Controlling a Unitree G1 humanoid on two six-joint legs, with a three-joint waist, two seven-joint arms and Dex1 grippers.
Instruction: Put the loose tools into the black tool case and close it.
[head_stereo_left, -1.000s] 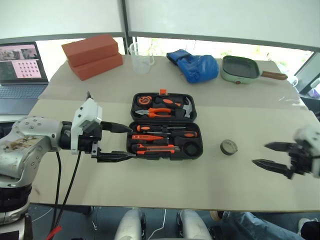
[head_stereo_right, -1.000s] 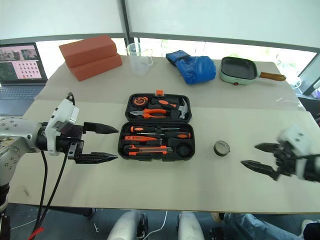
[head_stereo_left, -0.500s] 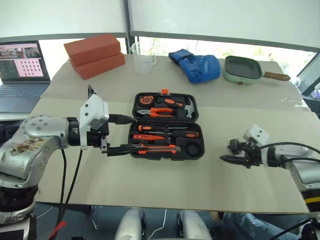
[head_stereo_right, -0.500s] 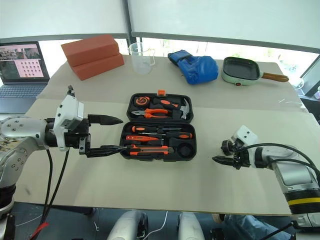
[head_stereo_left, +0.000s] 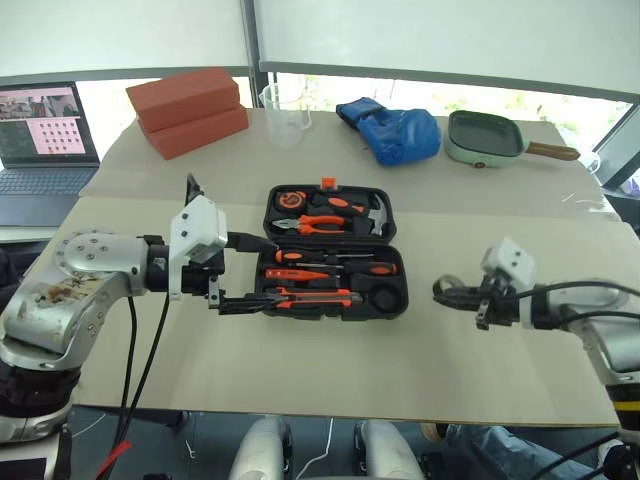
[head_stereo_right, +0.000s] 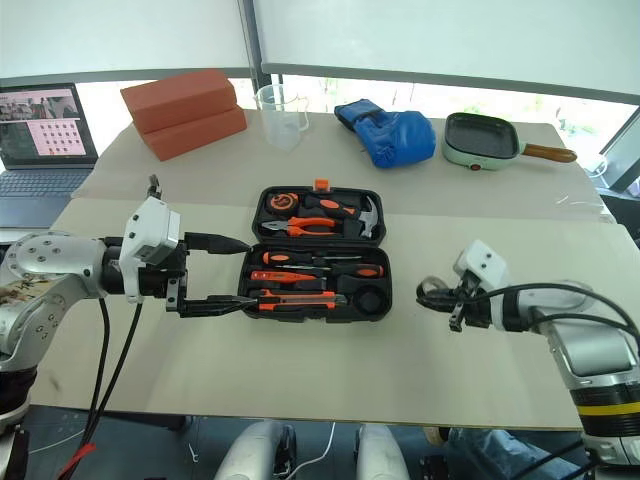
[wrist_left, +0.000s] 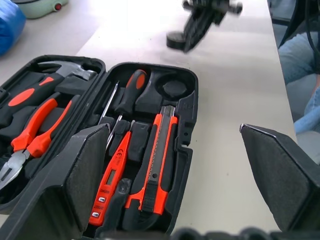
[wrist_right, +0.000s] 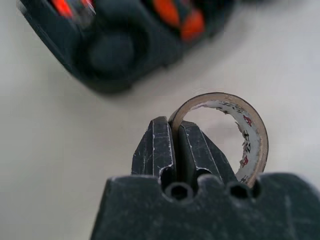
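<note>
Beige surface (head_stereo_left: 330, 370) carried the open black tool case (head_stereo_left: 334, 252). Right gripper (wrist_right: 176, 131) fingers had pinched the tape roll (wrist_right: 248, 135) wall. Left gripper (head_stereo_left: 248, 272) fingers stood wide apart, empty.

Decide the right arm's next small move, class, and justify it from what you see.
Probably carry the tape roll toward the black tool case: the right gripper has its jaws pinched on the roll's wall, and the case's round slot sits empty.
</note>
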